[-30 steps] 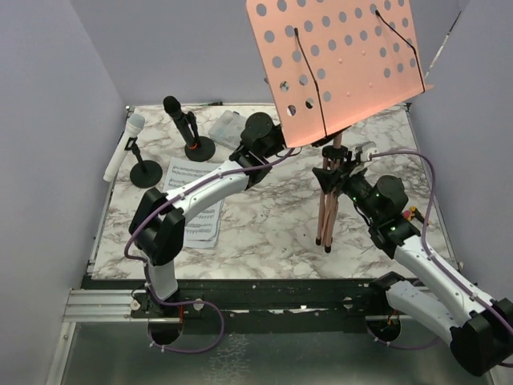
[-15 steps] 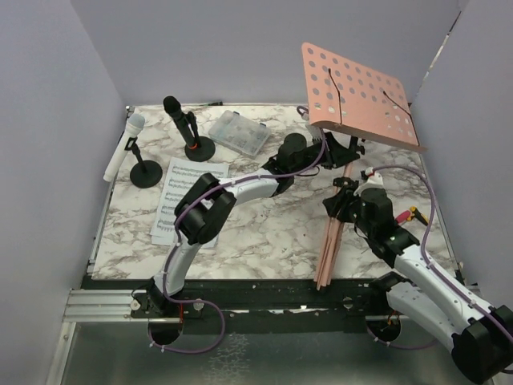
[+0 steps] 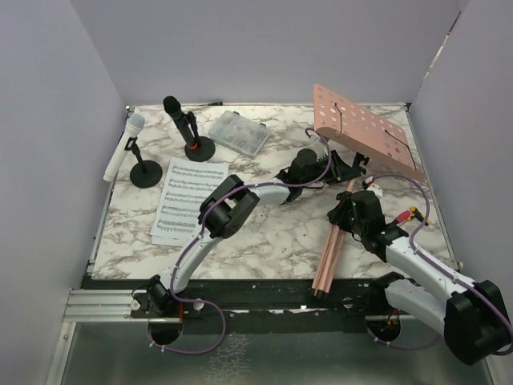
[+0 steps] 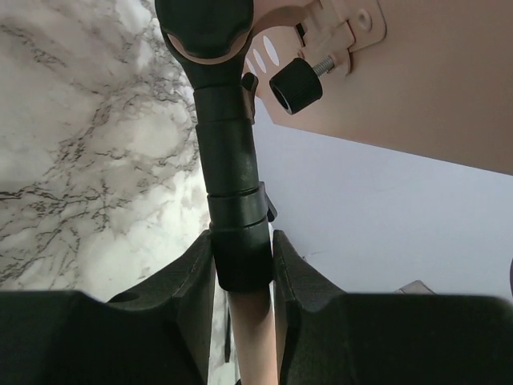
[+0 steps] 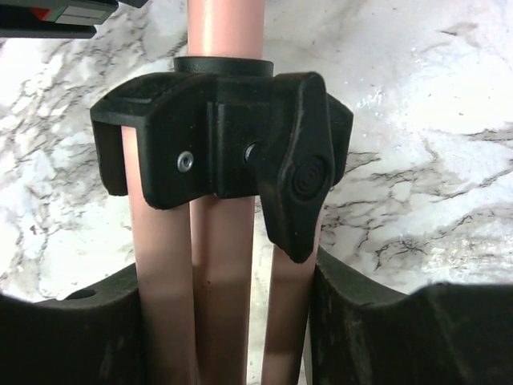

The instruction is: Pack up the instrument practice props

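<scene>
The pink music stand with the holey board (image 3: 365, 136) has tipped down low over the right side of the marble table (image 3: 272, 233). The left gripper (image 4: 243, 269) squeezes its black collar (image 4: 236, 224). The right gripper (image 5: 228, 321) hugs its folded legs (image 5: 220, 257). If one slips, the board could bang down.

1. Marble-pattern table (image 3: 272, 233), white with grey veins, is carrying everything but the music stand.
2. White sheet-music pages (image 3: 186, 200) are lying flat at left-centre, overlapping each other.
3. First mic holder (image 3: 146, 173), with a black round base, is standing at far left, just beside the pages' far corner. It is carrying the white microphone (image 3: 125, 144), which is tilting left.
4. Second mic holder (image 3: 199, 148) is standing behind the pages, carrying the black microphone (image 3: 179, 118), also tilting.
5. Clear plastic box (image 3: 238, 133) is lying near the back edge, right of the second mic holder.
6. Small red-and-yellow item (image 3: 413, 213) is sitting near the right edge, too small to identify.
7. Folded pink tripod legs (image 3: 330, 249) of the music stand (image 3: 361, 128) are slanting toward the near edge. Can't tell whether their tips are touching the table.
</scene>
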Available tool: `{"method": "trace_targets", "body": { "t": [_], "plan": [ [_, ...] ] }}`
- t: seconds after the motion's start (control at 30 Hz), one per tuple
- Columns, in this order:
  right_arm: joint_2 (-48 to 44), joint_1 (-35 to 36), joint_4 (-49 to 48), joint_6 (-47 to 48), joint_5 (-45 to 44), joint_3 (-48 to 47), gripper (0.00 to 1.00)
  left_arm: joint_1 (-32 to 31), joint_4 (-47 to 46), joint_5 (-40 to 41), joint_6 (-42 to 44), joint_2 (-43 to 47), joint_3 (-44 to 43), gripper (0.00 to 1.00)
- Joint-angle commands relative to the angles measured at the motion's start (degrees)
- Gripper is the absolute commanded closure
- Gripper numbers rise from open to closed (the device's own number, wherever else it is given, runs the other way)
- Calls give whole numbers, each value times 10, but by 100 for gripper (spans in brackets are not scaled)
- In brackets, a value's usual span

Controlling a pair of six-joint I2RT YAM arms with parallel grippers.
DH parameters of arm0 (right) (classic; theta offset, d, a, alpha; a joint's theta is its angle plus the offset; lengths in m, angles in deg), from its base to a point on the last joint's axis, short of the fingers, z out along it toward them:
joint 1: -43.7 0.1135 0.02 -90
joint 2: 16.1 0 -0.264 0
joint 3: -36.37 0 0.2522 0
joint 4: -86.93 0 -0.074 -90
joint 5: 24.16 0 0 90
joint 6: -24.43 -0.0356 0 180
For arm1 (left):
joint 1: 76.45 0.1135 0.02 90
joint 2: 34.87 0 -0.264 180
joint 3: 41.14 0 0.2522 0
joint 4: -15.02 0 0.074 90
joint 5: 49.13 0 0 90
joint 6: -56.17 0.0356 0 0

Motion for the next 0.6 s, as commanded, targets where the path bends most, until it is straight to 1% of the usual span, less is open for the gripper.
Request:
{"method": "trace_targets", "body": {
  "t": [0.0, 0.07, 0.23, 0.33, 0.43, 0.57],
  "plan": [
    [25, -33, -98, 41, -2, -32, 99, 27, -33, 85, 16, -46, -45, 100],
    [52, -62, -104, 42, 19, -39, 99, 31, -33, 85, 8, -56, -40, 98],
    [117, -118, -124, 48, 62, -59, 99, 44, -29, 82, 4, -62, -14, 81],
    [152, -132, -131, 52, 67, -74, 100, 50, -28, 77, 3, -57, 4, 67],
    [184, -146, -134, 51, 69, -86, 99, 54, -29, 70, 2, -49, 28, 47],
    [209, -162, -125, 49, 64, -104, 99, 60, -29, 54, 0, -33, 66, 36]
  ]
}}
